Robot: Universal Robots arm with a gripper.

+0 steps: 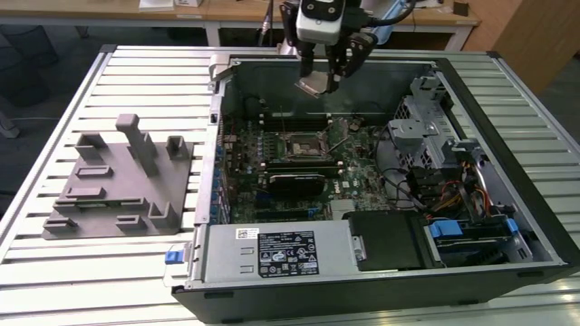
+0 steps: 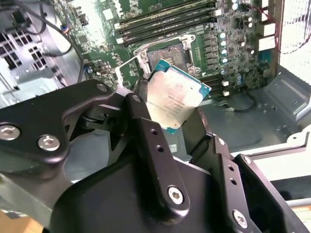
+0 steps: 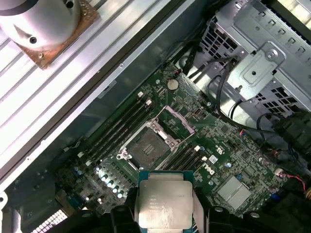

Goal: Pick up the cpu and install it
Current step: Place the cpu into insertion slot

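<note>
Two fingers [image 2: 146, 136] of my gripper [image 2: 170, 110] clamped the cpu [image 2: 177, 94] over the open computer case [image 1: 381, 299], hiding the cpu's lower edge.

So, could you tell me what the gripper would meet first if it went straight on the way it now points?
Probably the green circuit board, at or near its open socket, with the chip in the gripper touching first; depth is hard to judge.

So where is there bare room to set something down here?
Bare slatted table lies between the grey holder block and the far edge, and between it and the near edge. Inside the computer case it is crowded; the gripper holds the cpu above the motherboard.
</note>
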